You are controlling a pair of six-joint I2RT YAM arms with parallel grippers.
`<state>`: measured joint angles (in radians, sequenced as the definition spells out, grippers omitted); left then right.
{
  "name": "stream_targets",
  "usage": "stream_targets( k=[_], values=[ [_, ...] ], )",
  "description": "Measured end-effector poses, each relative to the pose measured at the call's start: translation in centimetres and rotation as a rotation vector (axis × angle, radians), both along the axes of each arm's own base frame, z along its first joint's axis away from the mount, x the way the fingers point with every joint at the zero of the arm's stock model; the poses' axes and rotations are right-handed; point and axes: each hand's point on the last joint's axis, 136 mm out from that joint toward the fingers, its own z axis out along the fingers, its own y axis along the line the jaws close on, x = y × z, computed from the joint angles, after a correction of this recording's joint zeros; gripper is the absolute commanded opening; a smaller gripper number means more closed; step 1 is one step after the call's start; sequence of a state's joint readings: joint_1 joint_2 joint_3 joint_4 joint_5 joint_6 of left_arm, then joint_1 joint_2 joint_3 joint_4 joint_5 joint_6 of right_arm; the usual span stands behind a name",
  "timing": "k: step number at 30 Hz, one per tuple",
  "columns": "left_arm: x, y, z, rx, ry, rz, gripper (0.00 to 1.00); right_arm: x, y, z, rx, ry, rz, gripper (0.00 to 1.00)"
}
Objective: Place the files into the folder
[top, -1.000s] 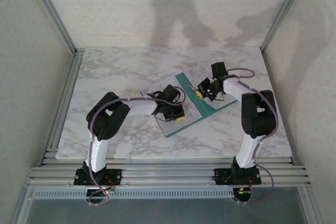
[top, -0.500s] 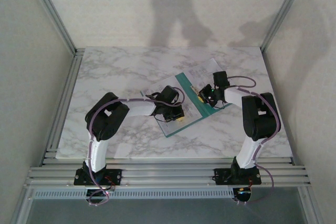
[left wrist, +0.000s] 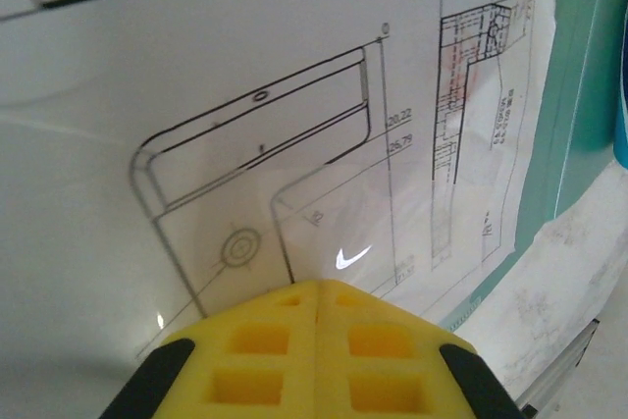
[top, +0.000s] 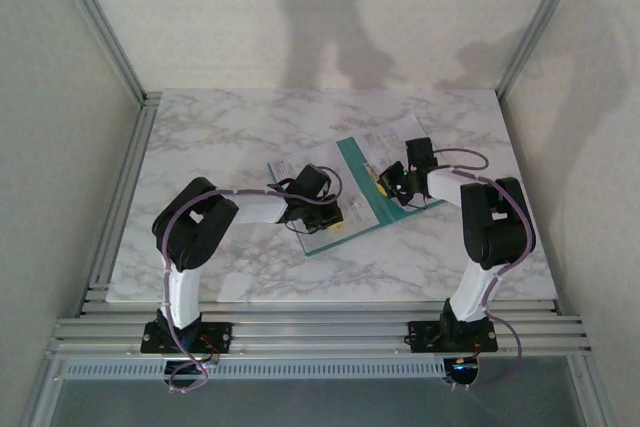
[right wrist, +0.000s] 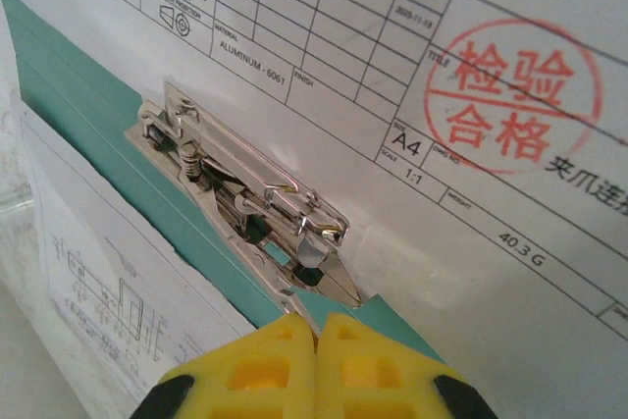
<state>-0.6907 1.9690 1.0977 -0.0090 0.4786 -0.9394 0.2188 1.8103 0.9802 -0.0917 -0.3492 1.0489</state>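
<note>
The left gripper (left wrist: 319, 293) has its jaws shut tight with nothing between them. Its yellow tips sit low over a drawing sheet (left wrist: 275, 125), probably to press or slide that paper onto the left half of the folder (top: 362, 182). The open teal folder lies on the marble desk (top: 230, 127), a bit right of the middle. Its metal clip (right wrist: 240, 198) runs along the fold. The right gripper (right wrist: 316, 326), jaws shut and empty too, points at the clip's near end, likely to work it. A red-stamped sheet (right wrist: 412, 193) lies just beside the clip.
</note>
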Motion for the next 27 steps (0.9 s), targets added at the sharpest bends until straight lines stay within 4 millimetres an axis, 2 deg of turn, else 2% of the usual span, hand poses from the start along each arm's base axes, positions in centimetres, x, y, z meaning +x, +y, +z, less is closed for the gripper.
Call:
stream_targets(
  k=[27],
  values=[
    [0.0, 0.4, 0.0, 0.003, 0.003, 0.006, 0.03, -0.1, -0.2, -1.2, -0.026, 0.11, -0.015, 0.0]
  ],
)
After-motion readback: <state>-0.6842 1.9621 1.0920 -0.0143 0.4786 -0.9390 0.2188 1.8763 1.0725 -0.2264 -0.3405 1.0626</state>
